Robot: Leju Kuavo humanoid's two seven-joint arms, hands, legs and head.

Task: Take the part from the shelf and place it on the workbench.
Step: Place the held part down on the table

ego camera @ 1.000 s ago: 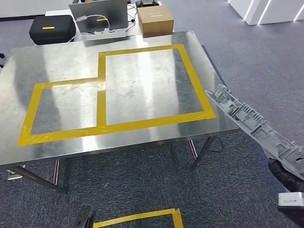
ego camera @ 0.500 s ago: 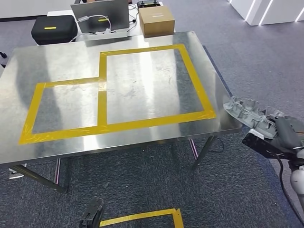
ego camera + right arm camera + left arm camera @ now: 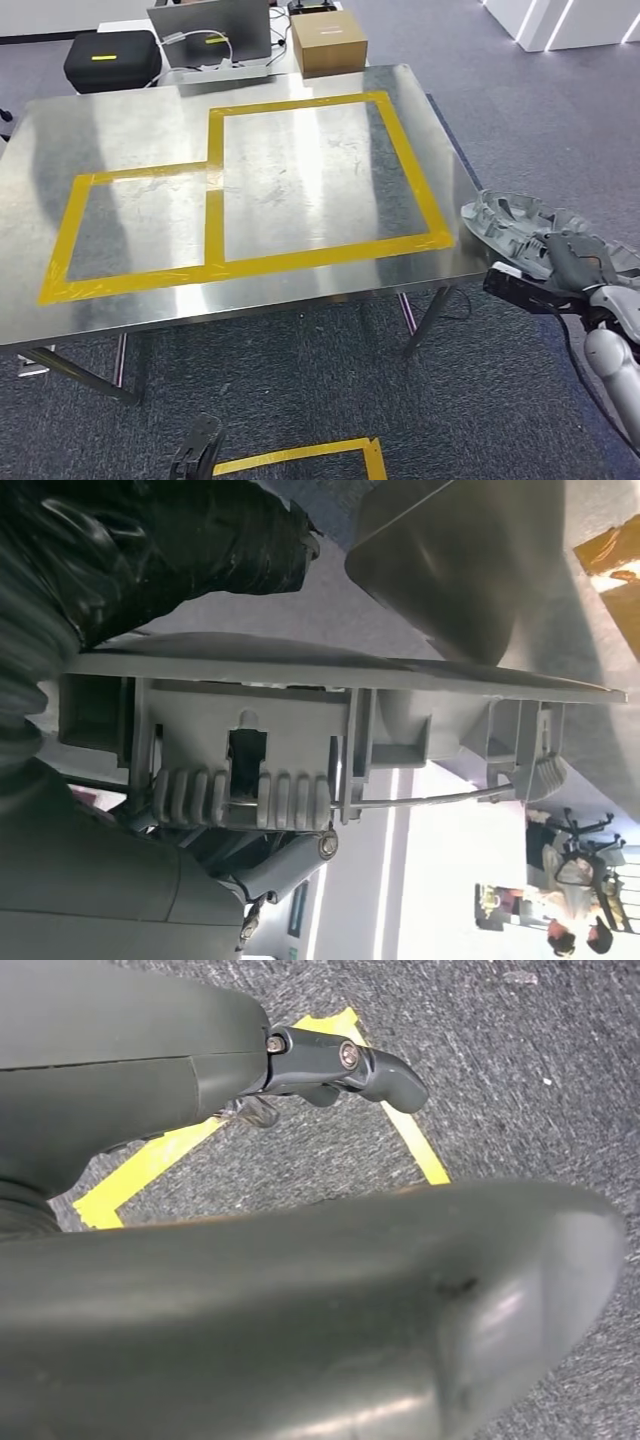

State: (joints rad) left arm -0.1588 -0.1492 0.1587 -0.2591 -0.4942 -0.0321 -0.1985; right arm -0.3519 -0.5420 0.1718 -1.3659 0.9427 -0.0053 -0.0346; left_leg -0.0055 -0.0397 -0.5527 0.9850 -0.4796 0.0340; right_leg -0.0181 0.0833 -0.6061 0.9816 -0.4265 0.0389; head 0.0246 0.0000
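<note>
one right hand (image 3: 577, 262) gripping grey part (image 3: 513, 225) beside workbench (image 3: 249, 190) edge, left hand (image 3: 332, 1065) fingers loosely extended

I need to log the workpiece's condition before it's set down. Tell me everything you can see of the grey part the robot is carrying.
The grey part looks like moulded plastic, long, with ribs, clips and cut-outs on its upper face. The right hand grips it by its near edge. It is held roughly level off the right edge of the steel workbench, one end near the table's near right corner. Whether it touches the table is unclear.
</note>
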